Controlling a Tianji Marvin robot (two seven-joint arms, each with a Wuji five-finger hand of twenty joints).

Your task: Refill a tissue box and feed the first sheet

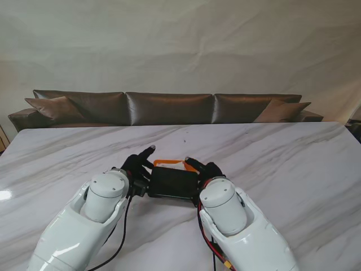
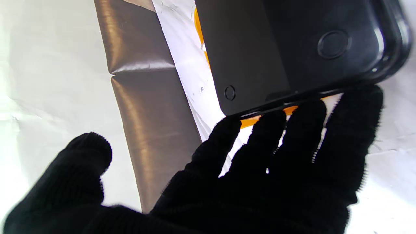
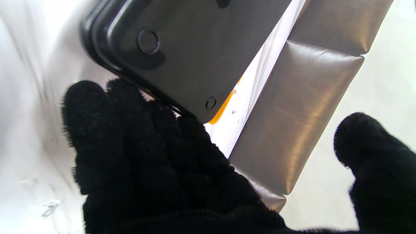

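The black tissue box [image 1: 172, 182] is held up above the table with its long axis crosswise, the left hand [image 1: 137, 167] at one short end and the right hand [image 1: 204, 169] at the other (equally near). Fingers spread; fingertips [image 2: 292, 113] meet the box's edge, no firm clamp.

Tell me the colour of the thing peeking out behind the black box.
Orange; clearest in the stand view, past the box.
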